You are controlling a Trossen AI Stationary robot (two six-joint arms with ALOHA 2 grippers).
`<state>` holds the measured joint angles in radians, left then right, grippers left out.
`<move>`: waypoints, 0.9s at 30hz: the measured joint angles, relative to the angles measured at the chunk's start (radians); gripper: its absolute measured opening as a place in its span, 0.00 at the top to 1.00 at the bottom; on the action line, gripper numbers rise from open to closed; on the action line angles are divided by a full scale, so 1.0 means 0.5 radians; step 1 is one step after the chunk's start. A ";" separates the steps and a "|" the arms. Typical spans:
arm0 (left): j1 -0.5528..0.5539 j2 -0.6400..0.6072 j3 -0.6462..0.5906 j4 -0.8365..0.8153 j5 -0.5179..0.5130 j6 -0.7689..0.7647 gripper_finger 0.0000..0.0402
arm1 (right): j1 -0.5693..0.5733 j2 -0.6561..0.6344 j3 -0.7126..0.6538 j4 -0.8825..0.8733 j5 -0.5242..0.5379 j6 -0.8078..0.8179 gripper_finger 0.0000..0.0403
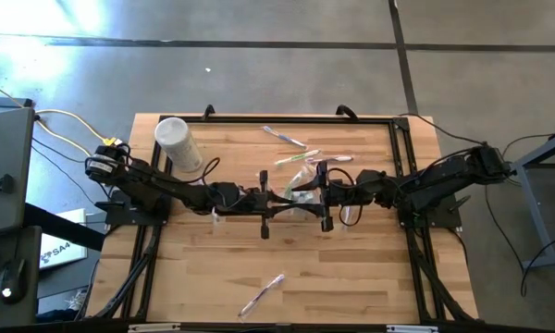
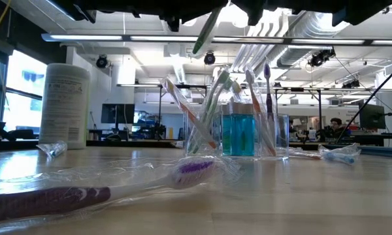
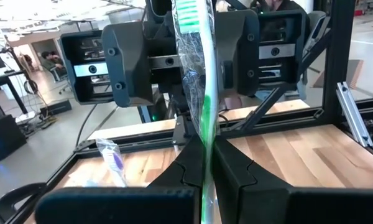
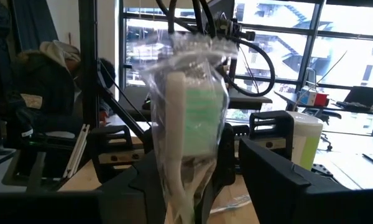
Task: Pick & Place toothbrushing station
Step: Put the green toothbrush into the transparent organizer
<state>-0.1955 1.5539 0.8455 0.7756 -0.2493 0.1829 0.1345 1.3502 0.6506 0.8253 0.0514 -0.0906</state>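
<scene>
The toothbrushing station is a clear boxy holder on the table's middle, with several toothbrushes standing in it and a blue insert. It also shows in the high view under the two grippers. My left gripper is shut on a green toothbrush in a clear wrapper, held above the holder. My right gripper faces it, open. Its fingers stand on either side of the brush's wrapped head. In the low view the brush hangs slanted above the holder. My left gripper pinches the green toothbrush's handle, wrapper and all, between its two fingers. The fingers come roughly level from the table's left. The brush is lifted clear of the table and the holder, and its head end reaches on between my right gripper's fingers.
A tall white tub stands at the far left. Wrapped toothbrushes lie at the far middle and beside the holder. A purple wrapped toothbrush lies near the front edge. A black frame borders the table.
</scene>
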 joint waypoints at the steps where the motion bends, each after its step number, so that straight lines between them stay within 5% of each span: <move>1: 0.000 0.000 0.000 0.001 0.000 0.001 0.98 | 0.000 0.000 0.000 0.000 0.001 0.000 0.57; 10: 0.000 0.000 0.000 -0.029 -0.002 0.002 0.98 | 0.001 0.000 0.000 -0.018 0.001 0.000 0.62; 20: 0.002 0.000 0.000 -0.039 -0.036 0.005 0.98 | 0.002 0.000 0.000 -0.104 -0.011 -0.041 0.96; 27: 0.002 0.000 0.000 -0.058 -0.039 0.004 0.93 | 0.002 0.000 0.000 -0.117 -0.008 -0.044 0.97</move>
<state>-0.1947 1.5539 0.8455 0.7464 -0.2686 0.1849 0.1352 1.3502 0.6506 0.7670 0.0476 -0.1127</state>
